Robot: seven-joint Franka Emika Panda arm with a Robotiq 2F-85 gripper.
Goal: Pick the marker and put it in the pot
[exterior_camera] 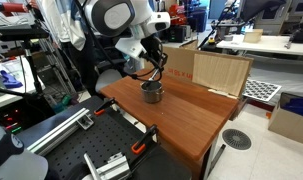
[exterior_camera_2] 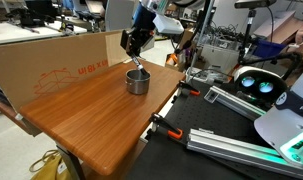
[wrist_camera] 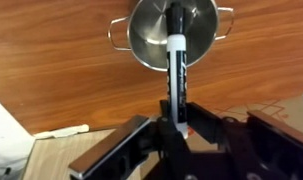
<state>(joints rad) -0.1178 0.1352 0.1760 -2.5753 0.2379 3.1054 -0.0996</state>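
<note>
Wrist view: pincer [wrist_camera: 176,120] comes in from the bottom edge of the frame, both fingers pressed onto the marker [wrist_camera: 175,75], pinching it at its near end. Marker runs straight up the middle of the frame: white body with a black label, black cap at the far end. Its far end lies over the grey inside of the pot [wrist_camera: 146,40] at top centre, a little right of the pot's middle.

Exterior views: pot stands on the wooden desk [exterior_camera_2: 81,110], a little above the middle of the frame in both exterior views, with the pincer directly over it. Marker is off the desk, carried in the air, hanging at a slant. Its lower tip is already below the rim.

Step in hand (judgement): the pick looks finished. This is the placing stage, with the marker reaching into the pot mouth and not yet let go.

Next move (judgement): descend a little so the tip is well inside the wall, then spread the fingers. Releasing low matters, since a drop from height could bounce the marker out or knock the pot. Keep the fingers clear of the rim on the way down
</note>
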